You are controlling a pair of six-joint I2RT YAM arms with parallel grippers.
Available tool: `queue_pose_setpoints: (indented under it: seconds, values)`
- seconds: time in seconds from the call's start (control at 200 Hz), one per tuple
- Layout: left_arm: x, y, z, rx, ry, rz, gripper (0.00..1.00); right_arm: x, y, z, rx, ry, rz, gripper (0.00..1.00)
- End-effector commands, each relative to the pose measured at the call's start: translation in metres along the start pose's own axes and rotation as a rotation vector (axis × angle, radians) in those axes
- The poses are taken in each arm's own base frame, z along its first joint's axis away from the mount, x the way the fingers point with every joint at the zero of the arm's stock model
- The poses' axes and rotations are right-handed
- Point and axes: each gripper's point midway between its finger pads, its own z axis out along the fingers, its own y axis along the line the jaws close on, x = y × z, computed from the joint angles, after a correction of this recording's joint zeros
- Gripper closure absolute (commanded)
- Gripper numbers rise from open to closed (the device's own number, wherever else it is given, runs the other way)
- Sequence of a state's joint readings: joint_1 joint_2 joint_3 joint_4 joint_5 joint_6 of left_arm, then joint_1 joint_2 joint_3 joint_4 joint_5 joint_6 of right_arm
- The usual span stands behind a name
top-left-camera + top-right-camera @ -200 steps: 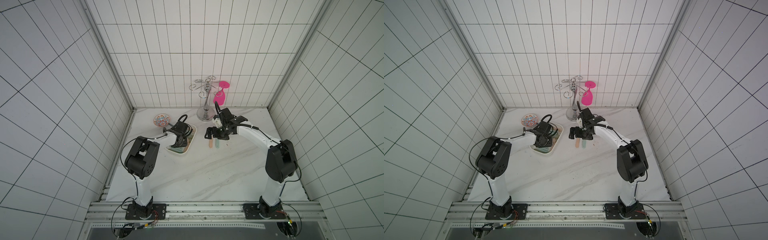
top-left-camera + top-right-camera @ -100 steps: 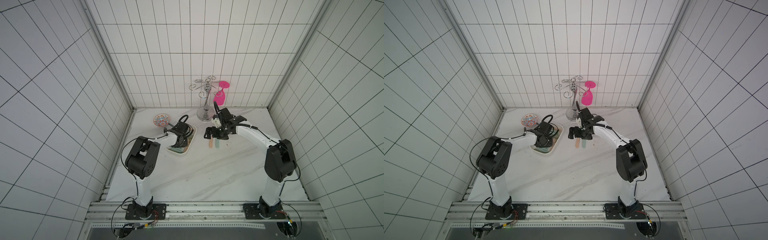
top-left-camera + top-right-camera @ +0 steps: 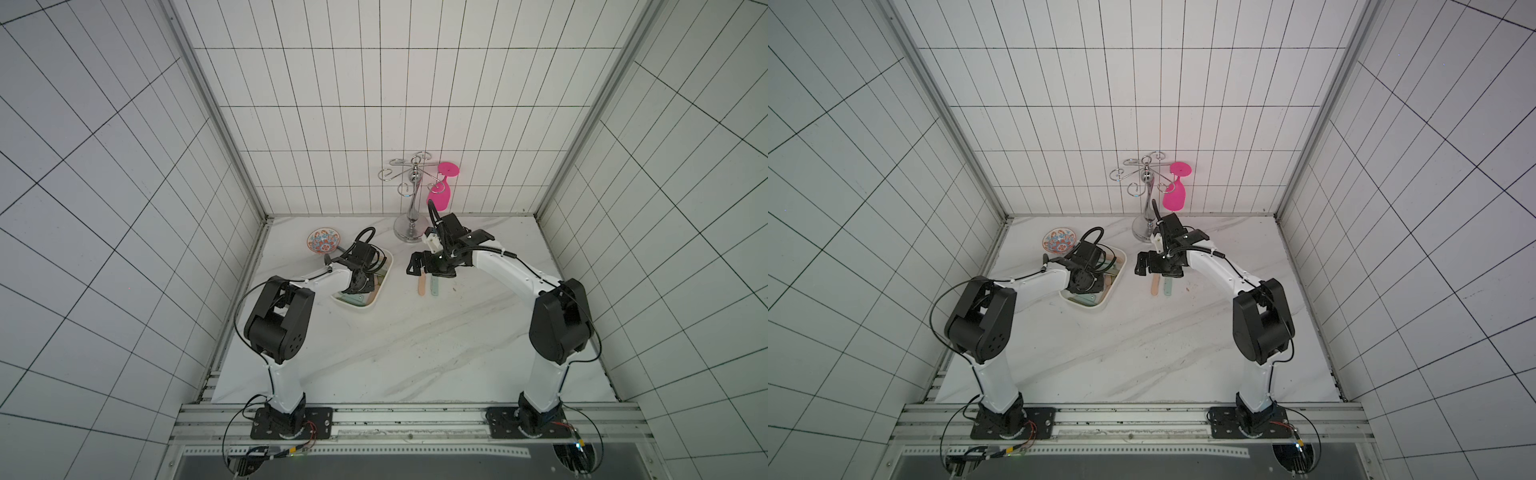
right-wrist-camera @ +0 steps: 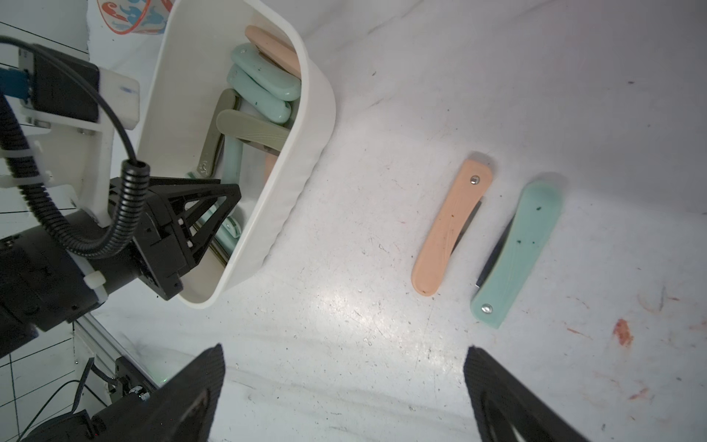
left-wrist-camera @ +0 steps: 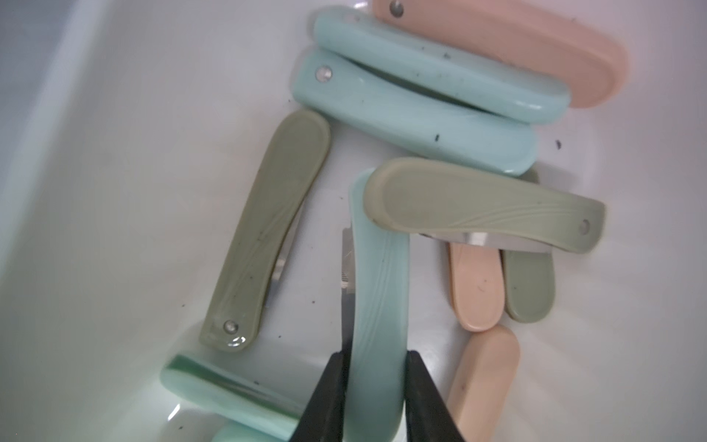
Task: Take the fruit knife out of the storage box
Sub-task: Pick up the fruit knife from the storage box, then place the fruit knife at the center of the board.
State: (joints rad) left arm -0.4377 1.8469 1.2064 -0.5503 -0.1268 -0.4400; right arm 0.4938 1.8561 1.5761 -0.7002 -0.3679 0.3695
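Note:
The white storage box [image 3: 353,306] lies left of centre and holds several folded fruit knives with mint, olive and peach handles. My left gripper [image 5: 377,358] reaches down into the box and is shut on a mint-handled fruit knife [image 5: 377,298], one black fingertip pressed against each side of the handle. An olive knife [image 5: 478,206] rests across that mint knife's far end. My right gripper [image 4: 344,356] hangs open over bare tabletop beside the box wall [image 4: 290,183]. Just beyond it a peach knife [image 4: 451,229] and a mint knife [image 4: 516,252] lie side by side on the table.
A small patterned bowl [image 3: 323,241] sits behind the box near the left wall. A chrome glass rack [image 3: 411,212] with a pink glass [image 3: 441,193] hanging on it stands at the back, close behind my right wrist. Tiled walls enclose three sides.
My left jaws have narrowed onto the mint knife in the box. Both arms stay almost where they were.

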Motion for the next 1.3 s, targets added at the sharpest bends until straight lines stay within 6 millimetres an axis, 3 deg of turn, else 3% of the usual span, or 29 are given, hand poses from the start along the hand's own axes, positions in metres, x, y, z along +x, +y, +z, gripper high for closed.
queue_pose_setpoints:
  seconds: [0.0,0.135,0.265,0.39,0.825,0.964,1.294]
  values:
    - [-0.009,-0.004,-0.018,0.031,-0.036,0.003,0.85,-0.008,0.017,-0.007,-0.043,-0.007,-0.019,0.00]
    - [-0.014,-0.007,-0.030,0.054,-0.055,0.004,0.85,-0.010,0.023,-0.010,-0.072,-0.008,-0.021,0.09]
    - [-0.016,-0.012,-0.043,0.094,-0.067,0.010,0.85,-0.011,0.031,-0.012,-0.113,-0.002,-0.017,0.26]
    - [-0.016,-0.017,-0.055,0.134,-0.073,0.010,0.85,-0.013,0.039,-0.013,-0.150,-0.001,-0.018,0.36]
    - [-0.015,-0.054,-0.099,0.368,-0.131,0.029,0.85,-0.031,0.069,-0.005,-0.294,-0.024,0.000,0.38]
    - [-0.013,-0.067,-0.109,0.420,-0.139,0.035,0.85,-0.039,0.080,-0.001,-0.330,-0.041,0.003,0.38]
    - [-0.006,-0.097,-0.122,0.500,-0.144,0.053,0.85,-0.048,0.085,0.014,-0.359,-0.047,0.029,0.40]
